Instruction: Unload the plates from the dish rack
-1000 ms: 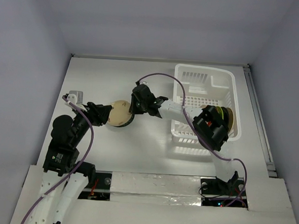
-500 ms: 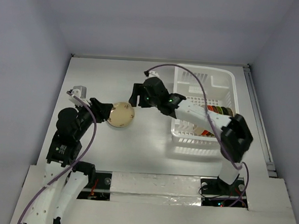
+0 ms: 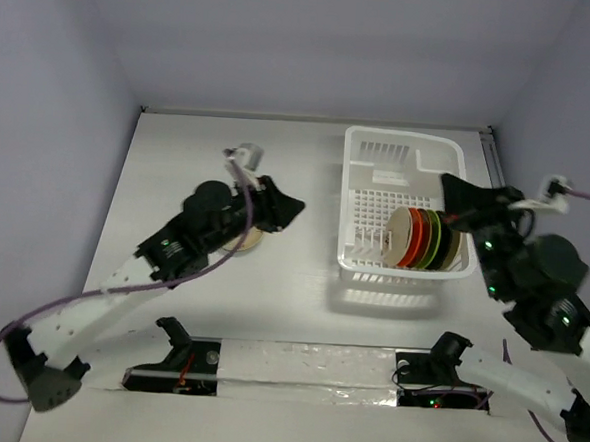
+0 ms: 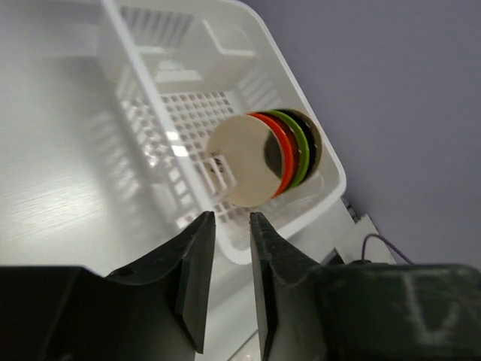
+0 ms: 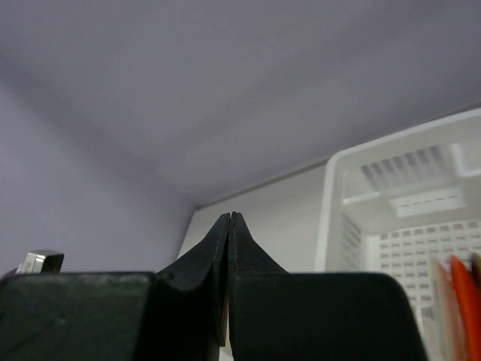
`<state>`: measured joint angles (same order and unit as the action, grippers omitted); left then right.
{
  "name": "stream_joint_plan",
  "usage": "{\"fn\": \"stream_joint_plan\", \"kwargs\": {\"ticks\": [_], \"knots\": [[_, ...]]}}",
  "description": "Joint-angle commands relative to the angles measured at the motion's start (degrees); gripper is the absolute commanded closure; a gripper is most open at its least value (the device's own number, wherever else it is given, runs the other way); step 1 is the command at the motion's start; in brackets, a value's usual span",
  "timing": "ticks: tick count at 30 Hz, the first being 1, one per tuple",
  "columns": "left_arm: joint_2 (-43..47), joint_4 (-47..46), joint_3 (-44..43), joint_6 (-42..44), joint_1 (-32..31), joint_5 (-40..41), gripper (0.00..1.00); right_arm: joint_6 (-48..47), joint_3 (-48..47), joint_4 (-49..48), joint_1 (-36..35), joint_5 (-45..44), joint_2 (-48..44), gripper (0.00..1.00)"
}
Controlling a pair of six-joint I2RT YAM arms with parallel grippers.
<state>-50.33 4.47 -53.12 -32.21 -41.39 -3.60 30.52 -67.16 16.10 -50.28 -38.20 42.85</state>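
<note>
A row of small round plastic plates (image 3: 419, 239) is standing on edge inside the white slotted plastic dish rack (image 3: 364, 150), packed face to face in its near right part. A beige plate (image 4: 242, 162) is facing left at the front of the row, with a red plate (image 4: 282, 154), a lime green plate (image 4: 301, 147) and a dark olive plate (image 4: 313, 139) behind it. An orange one may be sitting among them, but the edges are too tight to separate. Well to the left of the rack, one more beige disc (image 3: 253, 240) is lying flat on the white table (image 3: 179, 154), half hidden under the left arm.

The left gripper (image 3: 292, 207) is hanging between that disc and the rack, aiming at the rack. Its fingers (image 4: 197, 256) are parted by only a narrow slit and are holding nothing. The right gripper (image 3: 448, 183) is hovering above the rack's right rim, beside the row, with its jaws pressed fully together and empty.

The plates are looking light, rigid and smooth, so they are likelier to slip than to break. The best hold is probably the exposed top rim of an end plate, pinched across its thin wall, with the jaws opened a little first. The neighbours are leaning close, so a straight upward lift is likely to avoid dragging them.
</note>
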Motion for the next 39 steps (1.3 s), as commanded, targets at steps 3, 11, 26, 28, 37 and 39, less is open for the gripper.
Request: {"fn": "stream_joint_plan", "kwargs": {"ticks": [3, 11, 26, 28, 37, 39], "knots": [[-17.9, -3.8, -11.1, 0.1, -16.7, 16.6, 0.81, -0.6, 9.7, 5.3, -0.2, -12.5, -12.9, 1.00], [-41.9, -1.9, -31.3, 3.9, -24.6, 21.8, 0.80, 1.9, 25.7, 2.3, -0.2, -18.9, -27.8, 1.00], [-62.1, 1.9, -49.6, 6.1, -25.8, 21.2, 0.69, 7.4, 34.2, 2.1, -0.2, -24.1, -37.7, 0.84], [-63.3, 2.1, -50.1, 5.7, -25.8, 21.4, 0.69, 7.7, 34.3, 3.1, -0.2, -25.0, -39.6, 0.84], [-69.1, 5.1, -55.4, 5.8, -25.8, 21.8, 0.69, 7.1, 34.7, 2.3, -0.2, -23.8, -38.6, 0.83], [-70.6, 5.5, -56.2, 5.9, -25.8, 22.1, 0.69, 7.4, 34.5, 2.4, -0.2, -23.5, -37.3, 0.83]]}}
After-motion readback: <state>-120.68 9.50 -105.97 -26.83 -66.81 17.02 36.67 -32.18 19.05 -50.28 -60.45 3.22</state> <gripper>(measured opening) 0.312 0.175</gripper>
